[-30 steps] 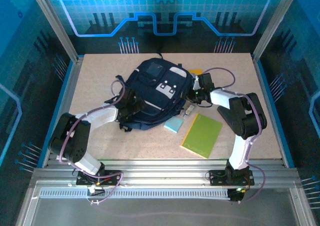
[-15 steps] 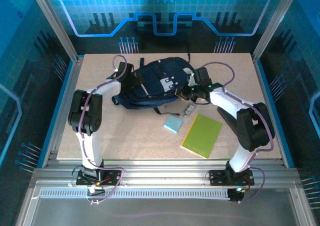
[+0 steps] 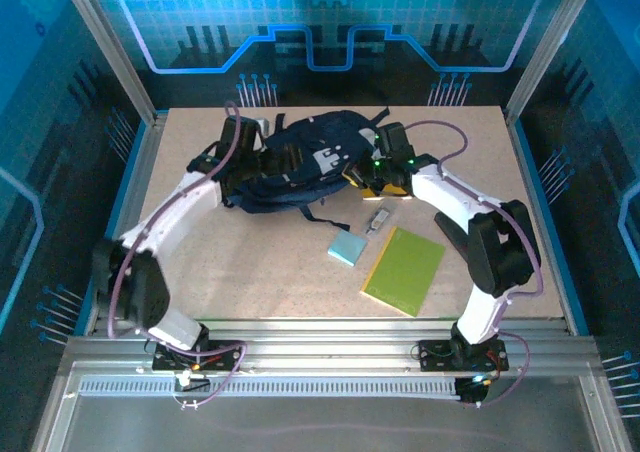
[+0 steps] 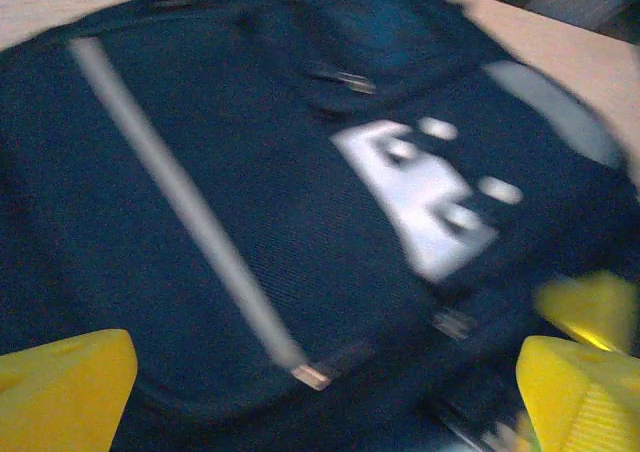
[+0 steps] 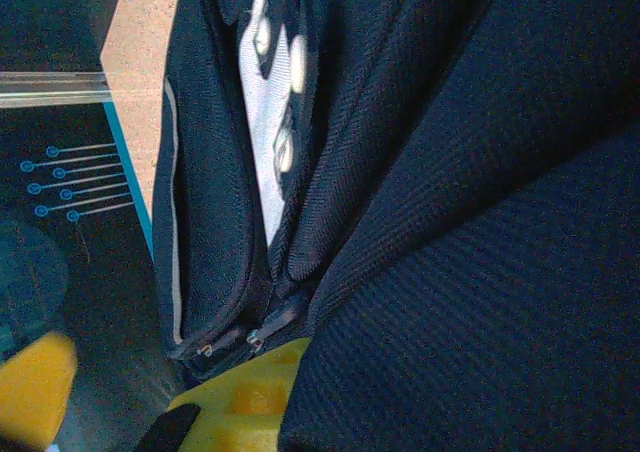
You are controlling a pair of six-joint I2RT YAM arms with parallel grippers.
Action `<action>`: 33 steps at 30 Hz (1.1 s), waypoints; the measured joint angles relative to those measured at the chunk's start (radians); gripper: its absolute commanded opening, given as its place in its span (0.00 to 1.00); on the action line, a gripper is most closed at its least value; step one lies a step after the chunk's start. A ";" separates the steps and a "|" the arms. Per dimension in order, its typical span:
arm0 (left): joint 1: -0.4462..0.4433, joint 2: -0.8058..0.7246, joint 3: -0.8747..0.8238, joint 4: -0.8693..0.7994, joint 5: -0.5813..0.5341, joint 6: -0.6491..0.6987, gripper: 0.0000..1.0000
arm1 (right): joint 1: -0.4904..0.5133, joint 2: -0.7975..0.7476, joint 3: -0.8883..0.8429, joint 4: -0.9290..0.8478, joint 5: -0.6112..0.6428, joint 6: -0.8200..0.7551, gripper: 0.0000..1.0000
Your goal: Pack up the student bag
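At the far middle of the table, the bag [image 3: 310, 162] lies slumped between the arms. The left gripper [image 4: 320, 384] is spread wide over it. The right gripper [image 5: 140, 397] is nearly shut, with fabric pinched between its fingers. With only one side clamped, the bag could slip sideways, leaving the book [image 3: 403, 270] unpacked.

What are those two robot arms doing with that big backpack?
Two robot arms are handling a navy backpack at the far side of the table. The left claw hangs open over its front; the right claw is pressed against its side. A green book and a small blue pad lie on the table, not packed yet.
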 measured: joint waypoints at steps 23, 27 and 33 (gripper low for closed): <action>-0.296 0.192 -0.288 0.422 -0.187 -0.128 0.72 | 0.021 0.012 0.100 -0.008 0.037 0.112 0.00; -0.296 0.235 -0.260 0.476 -0.289 -0.111 0.72 | 0.020 0.012 0.100 -0.006 0.040 0.119 0.00; -0.296 0.262 -0.226 0.548 -0.367 -0.061 0.64 | 0.020 0.012 0.092 0.021 0.034 0.131 0.00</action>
